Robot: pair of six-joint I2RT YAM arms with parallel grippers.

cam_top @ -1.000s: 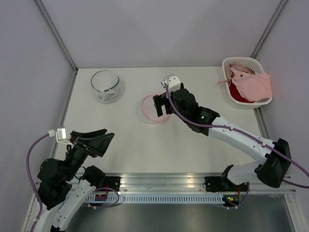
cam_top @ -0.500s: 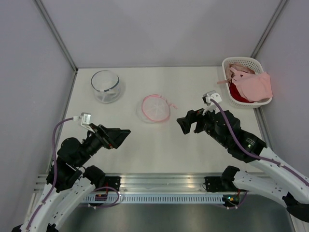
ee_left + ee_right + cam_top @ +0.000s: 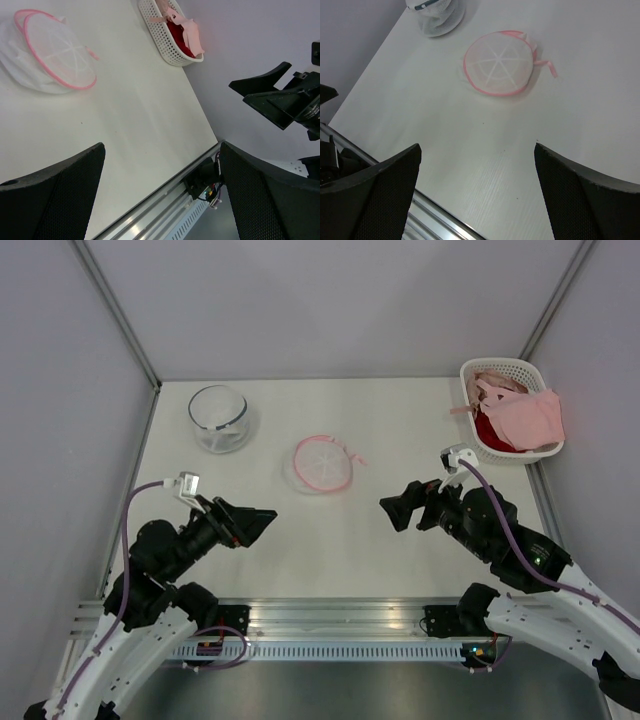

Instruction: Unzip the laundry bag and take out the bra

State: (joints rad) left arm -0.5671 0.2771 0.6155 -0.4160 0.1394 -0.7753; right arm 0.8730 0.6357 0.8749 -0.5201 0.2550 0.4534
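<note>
The laundry bag (image 3: 323, 462), a round white mesh pod with a pink rim, lies on the table middle; it also shows as the pod (image 3: 50, 52) and the pod (image 3: 497, 62), with a pink strip sticking out at its right. The bra (image 3: 530, 418), pale pink, lies draped in the white basket over a red garment, and the bra (image 3: 187, 30) shows in the left wrist view too. My left gripper (image 3: 255, 523) hangs open near the front left, apart from the bag. My right gripper (image 3: 400, 508) hangs open at the front right. Both the left gripper (image 3: 160, 195) and the right gripper (image 3: 477, 192) hold nothing.
A white mesh bag with a dark rim stands at the back left. The white lattice basket (image 3: 500, 365) sits at the back right corner, against the wall. Grey walls close three sides. A metal rail (image 3: 340, 615) runs along the near edge.
My right gripper has pulled back from over the laundry bag to the near right. My left gripper has come down and swung right toward the table middle.
</note>
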